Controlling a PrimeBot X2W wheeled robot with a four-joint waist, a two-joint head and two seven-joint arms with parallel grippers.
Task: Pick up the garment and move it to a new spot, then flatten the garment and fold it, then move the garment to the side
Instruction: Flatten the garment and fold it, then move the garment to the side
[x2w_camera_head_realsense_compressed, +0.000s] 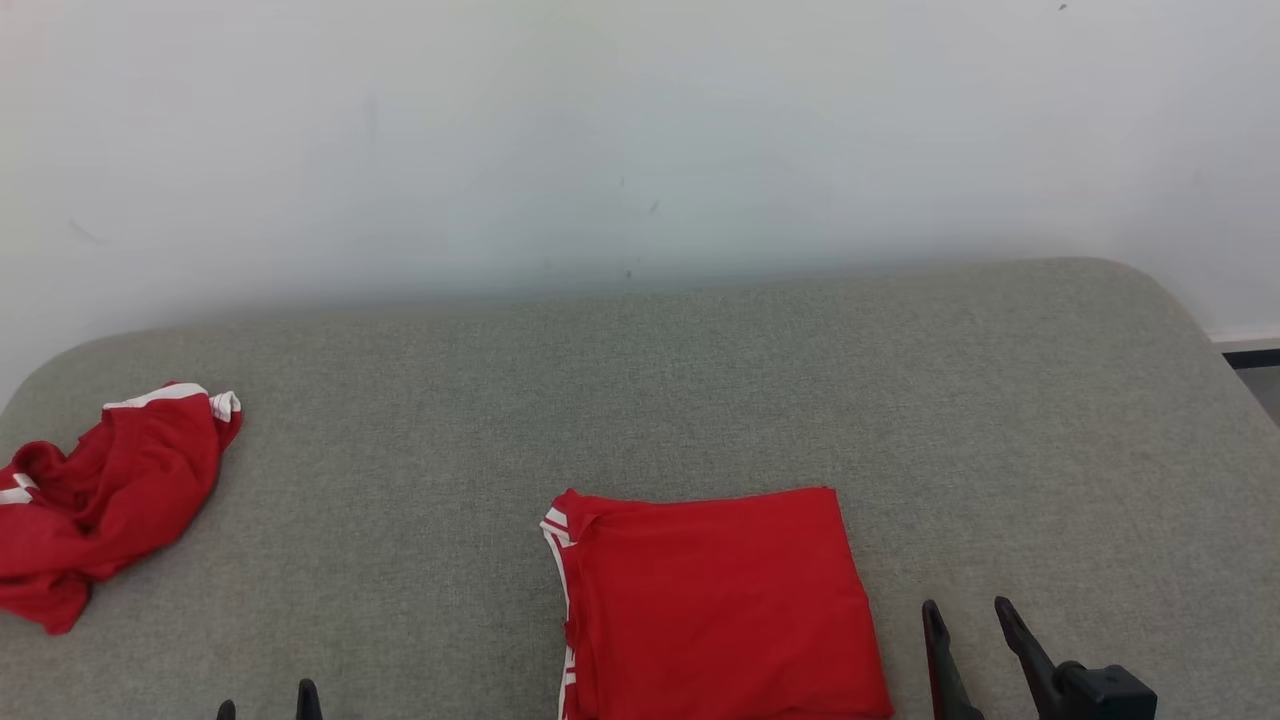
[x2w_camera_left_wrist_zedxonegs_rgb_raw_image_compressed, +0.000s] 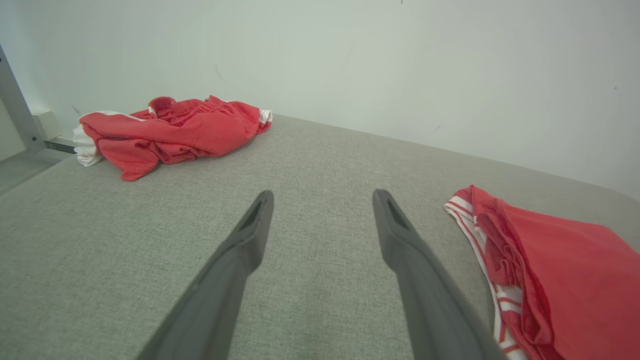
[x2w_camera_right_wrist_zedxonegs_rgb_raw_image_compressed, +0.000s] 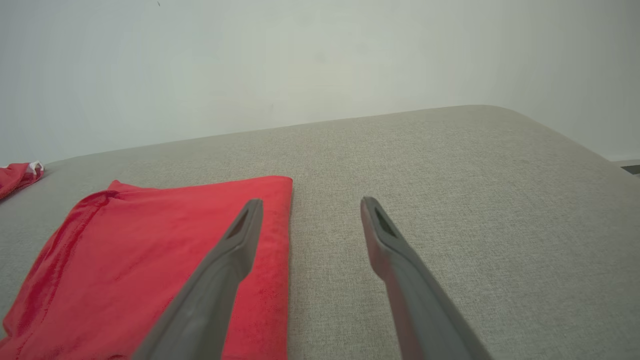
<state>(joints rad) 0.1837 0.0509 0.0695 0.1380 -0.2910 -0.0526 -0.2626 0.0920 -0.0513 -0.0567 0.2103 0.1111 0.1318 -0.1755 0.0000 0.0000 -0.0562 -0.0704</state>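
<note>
Beside the folded garment (x2w_camera_head_realsense_compressed: 715, 600), left end effector (x2w_camera_left_wrist_zedxonegs_rgb_raw_image_compressed: 322, 197) and right end effector (x2w_camera_right_wrist_zedxonegs_rgb_raw_image_compressed: 310, 202) spread wide, empty

Our right claw (x2w_camera_head_realsense_compressed: 967, 606) has two long, dark, tapering fingers (x2w_camera_right_wrist_zedxonegs_rgb_raw_image_compressed: 400, 270) on a blocky black base (x2w_camera_head_realsense_compressed: 1108, 690). We see a narrow slot cut into each tip's inner face. Our left claw (x2w_camera_left_wrist_zedxonegs_rgb_raw_image_compressed: 324, 195) has the same smooth, matte grey-black blades.
</note>
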